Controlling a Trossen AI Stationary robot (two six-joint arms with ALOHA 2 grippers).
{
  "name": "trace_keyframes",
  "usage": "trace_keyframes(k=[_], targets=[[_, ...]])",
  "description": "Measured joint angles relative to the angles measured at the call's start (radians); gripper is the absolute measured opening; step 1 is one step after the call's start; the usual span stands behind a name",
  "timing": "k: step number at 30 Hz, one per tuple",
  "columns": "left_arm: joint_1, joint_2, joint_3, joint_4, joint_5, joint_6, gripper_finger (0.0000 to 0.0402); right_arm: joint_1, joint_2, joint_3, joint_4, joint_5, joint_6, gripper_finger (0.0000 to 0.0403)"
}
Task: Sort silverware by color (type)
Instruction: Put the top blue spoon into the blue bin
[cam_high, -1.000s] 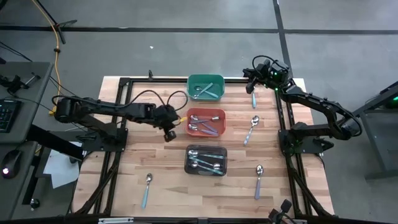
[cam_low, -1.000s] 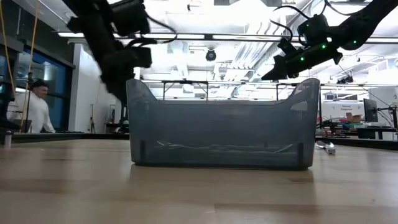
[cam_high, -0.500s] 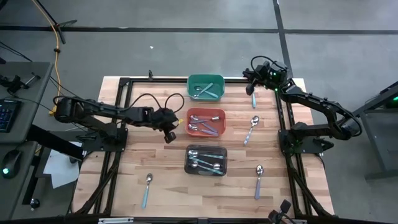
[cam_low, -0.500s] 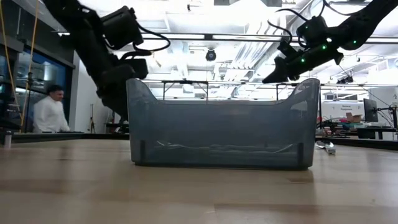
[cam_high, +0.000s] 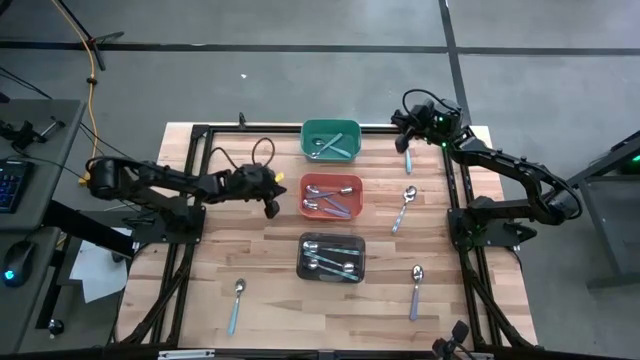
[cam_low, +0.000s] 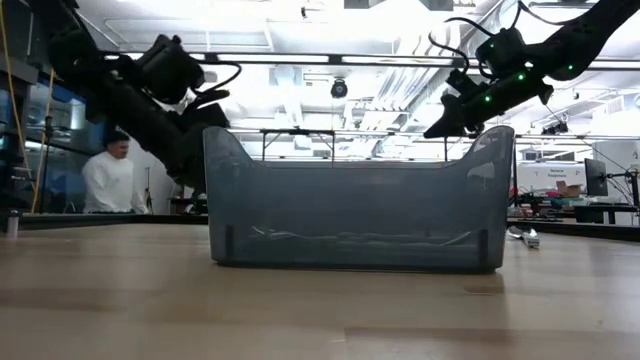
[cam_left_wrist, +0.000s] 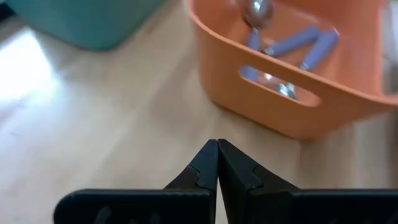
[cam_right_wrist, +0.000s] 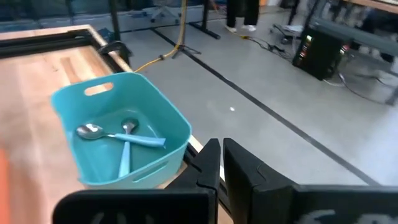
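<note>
Three bins stand in a row down the table's middle: a teal-green bin (cam_high: 331, 140) with light-blue-handled spoons (cam_right_wrist: 121, 140), a red-orange bin (cam_high: 331, 196) with lavender-handled spoons (cam_left_wrist: 292, 53), and a black bin (cam_high: 331, 257) with several spoons. Loose spoons lie flat on the wood at the far right (cam_high: 408, 160), the middle right (cam_high: 403, 208), the near right (cam_high: 416, 290) and the near left (cam_high: 236, 305). My left gripper (cam_high: 271, 207) is shut and empty, low over the wood just left of the red-orange bin. My right gripper (cam_high: 399, 135) is shut and empty, high up to the right of the teal-green bin.
A black metal frame (cam_high: 200, 135) runs around the tabletop's far and side edges. In the low view the black bin (cam_low: 355, 200) fills the middle. A person (cam_low: 110, 180) stands in the room beyond the table. Bare wood lies between the bins and the loose spoons.
My left arm has sunk and moved a little toward the table's far edge. Its gripper has tipped from pointing steeply down to a flatter slant and has stayed shut. The person in the background has walked to the right.
</note>
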Motion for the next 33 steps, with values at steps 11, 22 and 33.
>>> trace_keyframes(k=[11,22,33], targets=[[0.177,0.000,-0.050,0.205,0.143,0.154,0.0000,0.000,0.000,0.000,-0.144,0.117,0.086,0.0005],[0.244,0.006,-0.050,0.247,0.151,0.181,0.0000,0.000,0.000,0.000,-0.343,0.267,0.197,0.0026],[0.240,0.006,-0.050,0.266,0.147,0.182,0.0000,-0.001,0.002,0.000,-0.476,0.441,0.374,0.0128]])
